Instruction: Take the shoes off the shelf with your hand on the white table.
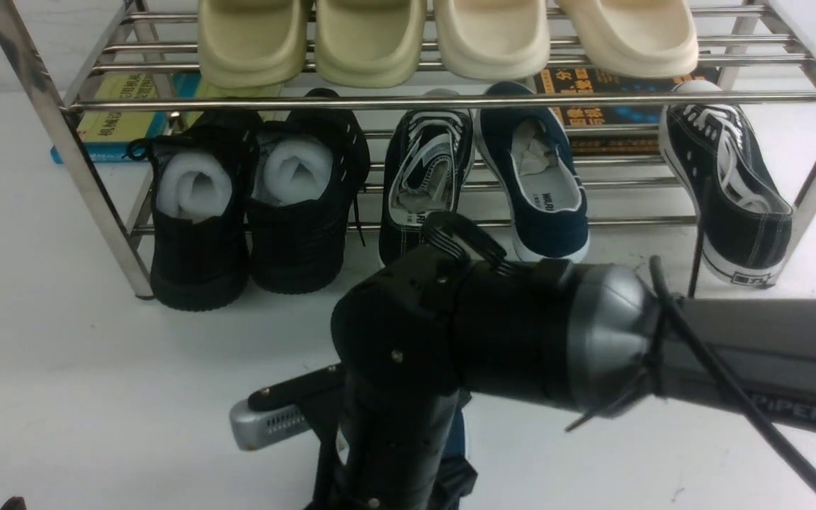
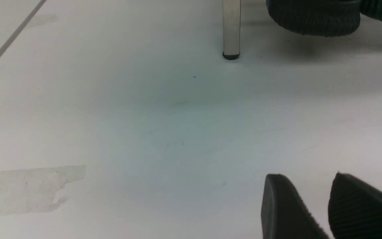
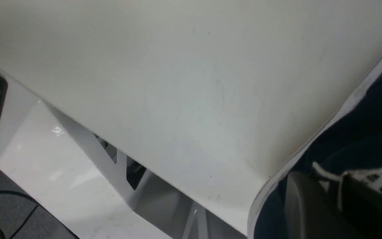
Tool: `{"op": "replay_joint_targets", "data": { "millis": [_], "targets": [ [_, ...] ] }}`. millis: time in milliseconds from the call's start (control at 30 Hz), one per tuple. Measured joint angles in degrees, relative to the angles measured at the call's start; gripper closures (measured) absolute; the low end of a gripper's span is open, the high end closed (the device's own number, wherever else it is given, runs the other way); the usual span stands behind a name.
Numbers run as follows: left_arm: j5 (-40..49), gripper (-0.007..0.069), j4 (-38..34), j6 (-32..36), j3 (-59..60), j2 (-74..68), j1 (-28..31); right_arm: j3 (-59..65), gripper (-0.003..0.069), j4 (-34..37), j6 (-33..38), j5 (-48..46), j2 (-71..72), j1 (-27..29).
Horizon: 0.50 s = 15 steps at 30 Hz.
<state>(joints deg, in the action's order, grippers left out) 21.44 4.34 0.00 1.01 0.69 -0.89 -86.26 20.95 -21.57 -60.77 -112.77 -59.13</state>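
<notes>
One navy slip-on shoe [image 1: 535, 184] stands on the lower tier of the steel shelf [image 1: 450, 101], paper stuffing inside. My right arm [image 1: 521, 340] reaches across from the right and points down near the front of the white table [image 1: 61, 368]. A strip of blue, the other navy shoe [image 1: 455, 435], shows under its wrist. In the right wrist view my right gripper [image 3: 323, 177] straddles the rim of that navy shoe [image 3: 370, 126], one finger outside, one on the white lining. My left gripper [image 2: 305, 186] hovers low over the table [image 2: 144, 132], its fingers apart with nothing between.
Two black shoes stuffed with white foam [image 1: 199, 219] and a dark lace-up sneaker [image 1: 426, 177] share the lower tier; another sneaker [image 1: 730, 184] leans at the right. Beige slides [image 1: 372, 39] fill the top tier. A shelf leg [image 2: 230, 30] stands ahead of my left gripper. The table's front edge and floor [image 3: 8, 212] lie beside the held shoe.
</notes>
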Motion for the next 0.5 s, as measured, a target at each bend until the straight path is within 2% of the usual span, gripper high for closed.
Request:
{"op": "replay_joint_targets", "data": {
  "millis": [67, 167, 233, 267, 300, 333, 433, 500],
  "targets": [
    [0.0, 0.0382, 0.0, 0.0, 0.0, 0.0, 0.0, -0.2, 0.0533, -0.1, 0.0, 0.6, -0.1, 0.1],
    [0.0, 0.0382, 0.1, 0.0, 0.0, 0.0, 0.0, -1.5, 0.0393, -0.6, 0.0, 1.4, -0.2, 0.2],
    [0.0, 0.0382, 0.1, 0.0, 0.0, 0.0, 0.0, -2.9, 0.0316, -1.3, 0.0, 0.3, -0.2, 0.2],
    [0.0, 0.0382, 0.1, 0.0, 0.0, 0.0, 0.0, -3.1, 0.03, -1.4, 0.0, -0.2, -0.2, 0.2],
    [0.0, 0.0382, 0.1, 0.0, 0.0, 0.0, 0.0, -5.3, 0.024, -2.5, 1.2, -2.6, -0.2, 0.7],
    [0.0, 0.0382, 0.1, 0.0, 0.0, 0.0, 0.0, -6.9, 0.021, -2.9, 2.1, -4.7, -0.2, 0.9],
    [0.0, 0.0382, 0.1, 0.0, 0.0, 0.0, 0.0, -11.4, 0.0157, -3.6, 5.4, -8.4, -0.2, 1.8],
    [0.0, 0.0382, 0.2, 0.0, 0.0, 0.0, 0.0, -14.1, 0.0148, -3.9, 7.7, -8.8, 0.1, 2.1]
  ]
}}
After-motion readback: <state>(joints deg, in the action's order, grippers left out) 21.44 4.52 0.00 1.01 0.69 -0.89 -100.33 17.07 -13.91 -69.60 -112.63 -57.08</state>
